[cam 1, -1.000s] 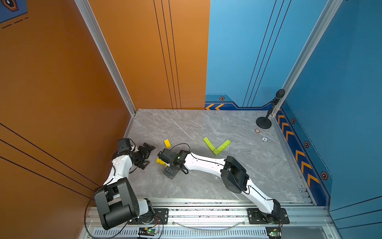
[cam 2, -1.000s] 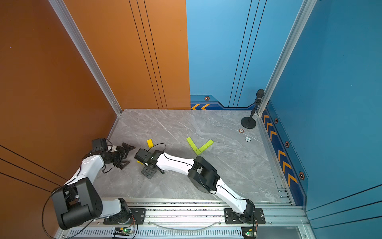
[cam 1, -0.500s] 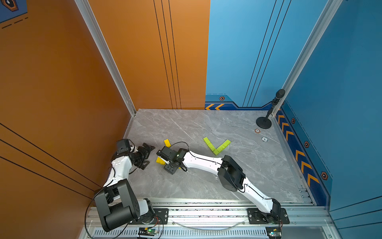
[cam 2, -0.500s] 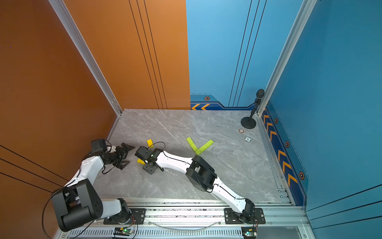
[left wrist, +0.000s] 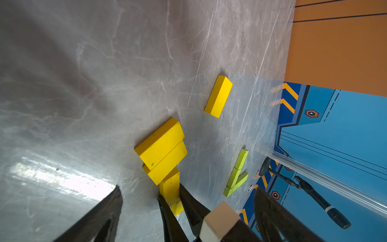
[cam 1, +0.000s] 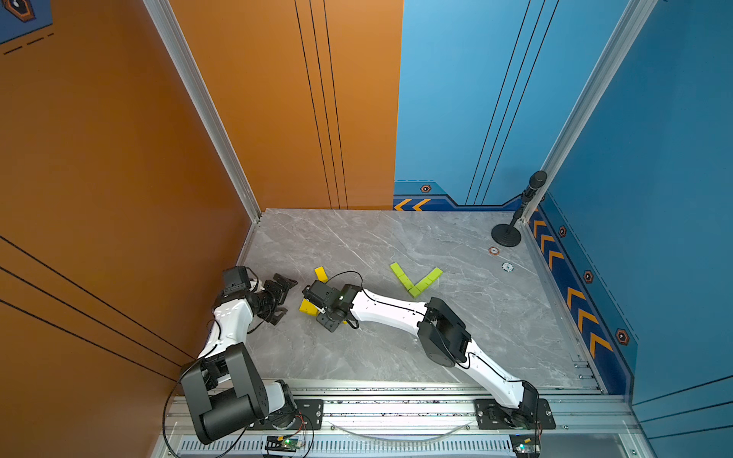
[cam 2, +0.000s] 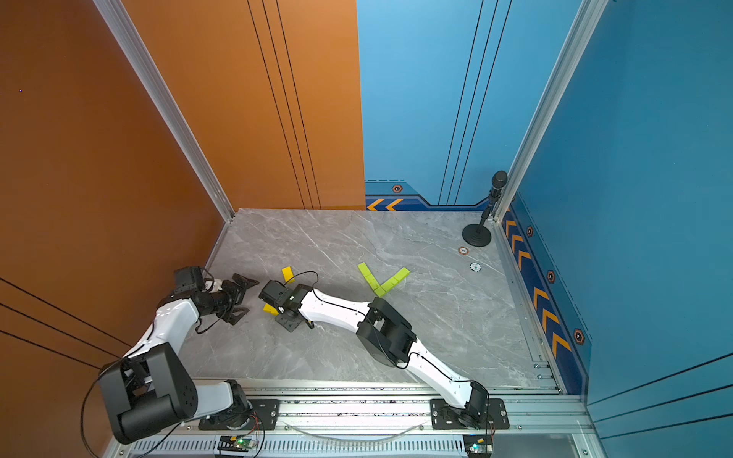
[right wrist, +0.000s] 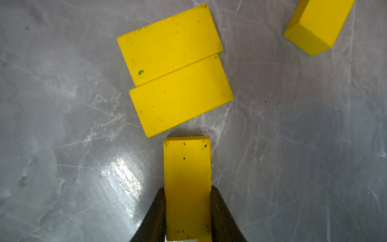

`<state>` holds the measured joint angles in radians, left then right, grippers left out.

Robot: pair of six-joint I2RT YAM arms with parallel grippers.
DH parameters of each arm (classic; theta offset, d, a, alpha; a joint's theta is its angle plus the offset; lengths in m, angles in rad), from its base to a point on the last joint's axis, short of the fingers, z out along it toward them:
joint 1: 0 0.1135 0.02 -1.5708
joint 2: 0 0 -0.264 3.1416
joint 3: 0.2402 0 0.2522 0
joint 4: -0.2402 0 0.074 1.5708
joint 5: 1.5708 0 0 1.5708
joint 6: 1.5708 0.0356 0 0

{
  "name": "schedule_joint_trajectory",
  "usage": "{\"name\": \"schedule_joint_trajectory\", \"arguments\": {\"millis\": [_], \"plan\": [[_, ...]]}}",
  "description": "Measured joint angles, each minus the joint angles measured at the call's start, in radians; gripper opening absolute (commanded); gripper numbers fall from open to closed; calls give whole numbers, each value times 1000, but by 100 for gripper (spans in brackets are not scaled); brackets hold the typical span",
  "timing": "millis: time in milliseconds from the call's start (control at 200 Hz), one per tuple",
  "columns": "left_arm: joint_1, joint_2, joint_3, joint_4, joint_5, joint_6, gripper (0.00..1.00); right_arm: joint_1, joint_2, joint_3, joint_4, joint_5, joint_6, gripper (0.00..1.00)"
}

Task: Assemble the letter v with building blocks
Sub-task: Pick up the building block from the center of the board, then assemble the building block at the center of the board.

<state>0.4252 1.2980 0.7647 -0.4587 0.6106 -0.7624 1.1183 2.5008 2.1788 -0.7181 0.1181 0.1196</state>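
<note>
Block [right wrist: 187, 180] tight between right jaws

Several lime-green blocks [cam 1: 415, 278] lay end to end in a V near the middle of the table [cam 1: 396, 357], its point toward the near edge. Well to the left, two yellow bricks [right wrist: 173, 69] lay flat, long sides touching and slightly offset; one bore a green speck. A third yellow brick [right wrist: 187, 163] sat clamped by its long sides in the right gripper [right wrist: 187, 189], its free end just beside the pair. A fourth yellow brick [cam 1: 321, 274] lay alone, farther back.
</note>
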Motion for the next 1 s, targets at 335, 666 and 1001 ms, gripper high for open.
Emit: {"name": "schedule_joint_trajectory", "arguments": {"millis": [335, 666, 1001], "plan": [[-12, -1, -13, 58, 47, -50, 98, -70, -4, 37, -33, 18, 203, 16], [-12, 14, -48, 164, 72, -104, 98, -124, 7, 198, -60, 67, 311, 17], [-6, 72, -50, 249, 83, -130, 98, -102, 120, 283, -60, 76, 371, 18]]}}
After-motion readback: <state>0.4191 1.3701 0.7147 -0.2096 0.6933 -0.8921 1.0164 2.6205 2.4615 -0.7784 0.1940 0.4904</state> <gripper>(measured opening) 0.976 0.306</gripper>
